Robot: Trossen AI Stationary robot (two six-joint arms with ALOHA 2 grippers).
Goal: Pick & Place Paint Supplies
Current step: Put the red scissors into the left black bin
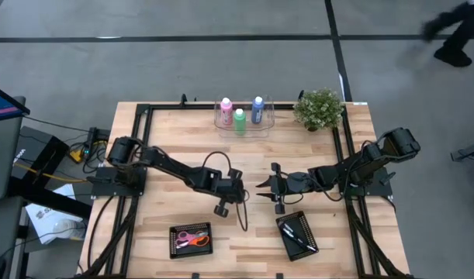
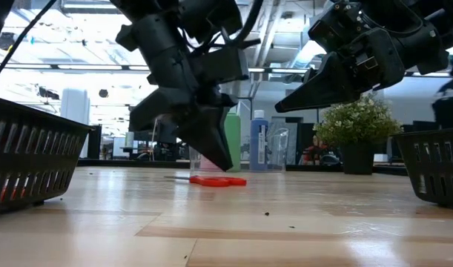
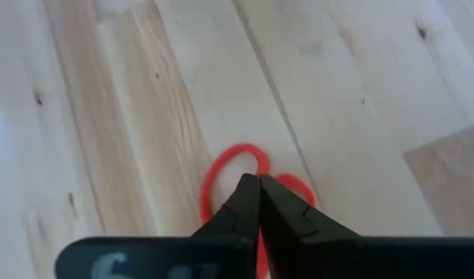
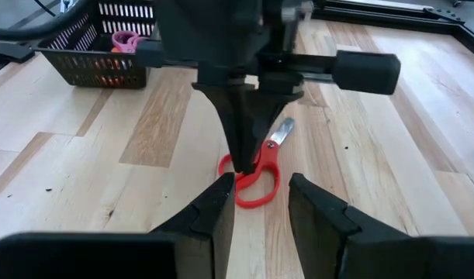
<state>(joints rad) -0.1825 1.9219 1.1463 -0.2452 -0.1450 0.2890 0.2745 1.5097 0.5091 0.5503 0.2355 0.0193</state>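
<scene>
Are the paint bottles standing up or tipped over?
Standing up. The pink, green and blue bottles show white caps on top.

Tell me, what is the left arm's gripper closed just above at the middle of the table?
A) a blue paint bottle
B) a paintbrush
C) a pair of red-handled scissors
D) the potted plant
C: the left gripper is pinched shut just above a handle loop of the red scissors lying flat on the wood, while the paint bottles stand apart at the table's far edge.
</scene>
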